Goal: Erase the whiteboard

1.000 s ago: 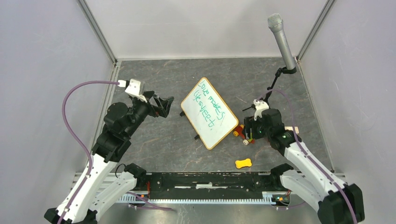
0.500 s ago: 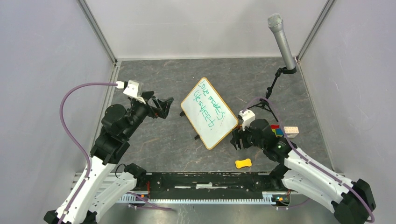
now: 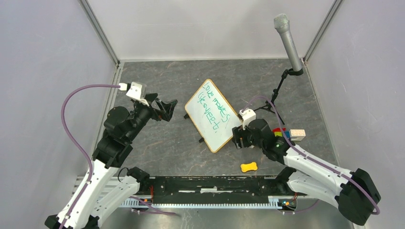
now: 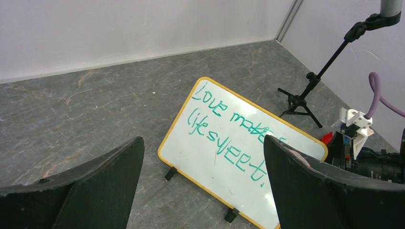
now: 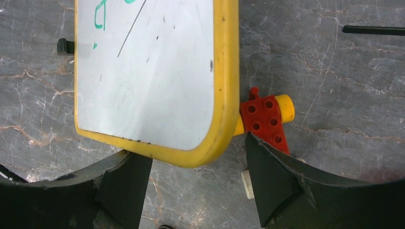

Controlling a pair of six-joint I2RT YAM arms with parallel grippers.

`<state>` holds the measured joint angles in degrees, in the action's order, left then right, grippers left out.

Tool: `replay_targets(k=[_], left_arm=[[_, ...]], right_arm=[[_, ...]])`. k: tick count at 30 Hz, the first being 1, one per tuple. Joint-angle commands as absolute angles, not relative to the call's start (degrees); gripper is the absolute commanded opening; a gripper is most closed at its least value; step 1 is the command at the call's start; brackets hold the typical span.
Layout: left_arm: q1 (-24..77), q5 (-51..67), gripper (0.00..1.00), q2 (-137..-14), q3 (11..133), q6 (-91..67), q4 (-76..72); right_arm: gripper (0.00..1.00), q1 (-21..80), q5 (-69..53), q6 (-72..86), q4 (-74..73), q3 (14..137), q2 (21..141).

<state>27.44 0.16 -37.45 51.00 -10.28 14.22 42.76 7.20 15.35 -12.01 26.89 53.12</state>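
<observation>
**Q:** Right jaws?
**A:** My right gripper (image 5: 193, 160) stands wide open and grips nothing. The rounded corner of the whiteboard (image 5: 148, 71) lies between its fingers (image 5: 126, 179); whether they touch the frame I cannot tell. One finger is just beside a red brick (image 5: 262, 119) on a yellow peg (image 5: 285, 107), both partly hidden by the board's frame.

**Q:** Left jaws?
**A:** My left gripper (image 4: 203, 143) is likewise wide open and empty. It is held above the table (image 3: 167, 148) and pointed at the board from well apart.

**Q:** Arm poses?
**A:** The right arm is stretched low, reaching forward and left to the board's near corner. The left arm is raised, elbow bent, wrist turned right.

**Q:** The board?
**A:** It sits mid-table, set diagonally, with green handwriting across it and black feet along the edge facing my left arm. A microphone stand (image 3: 279, 88) is behind it, and a yellow bone-shaped piece (image 3: 249, 167) lies near my right arm.
</observation>
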Motion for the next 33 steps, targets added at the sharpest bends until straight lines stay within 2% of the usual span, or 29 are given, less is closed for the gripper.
replay_targets(k=[1,16,20,21,24,25,27,33], left_arm=[[27.22,0.36,1.00,-37.52,52.08,-11.78,13.10],[27.22,0.24,1.00,-38.16,51.86,-11.52,13.10],[27.20,0.24,1.00,-39.67,52.39,-10.99,14.12],[27.20,0.23,1.00,-40.24,52.68,-10.83,14.57],[27.18,0.22,1.00,-41.92,53.01,-10.59,15.12],[27.24,0.22,1.00,-42.22,53.01,-10.55,15.15],[27.24,-0.36,1.00,-43.17,52.96,-10.62,15.21],[28.42,9.55,1.00,-49.34,53.76,-12.91,14.75]], right_arm=[[0.76,43.07,8.83,15.80,-6.46,30.46,55.39],[0.77,43.07,9.82,15.42,1.29,30.42,61.26],[0.80,43.07,10.29,14.88,-1.04,30.19,60.99],[0.81,43.07,10.68,14.66,-2.60,30.08,60.24],[0.96,43.07,10.97,14.35,-5.69,28.91,55.80],[0.98,43.06,10.93,14.40,-6.57,28.59,53.82],[0.98,43.07,11.23,14.96,-8.56,27.71,50.06],[0.98,43.07,12.04,16.73,-15.80,27.87,38.73]])
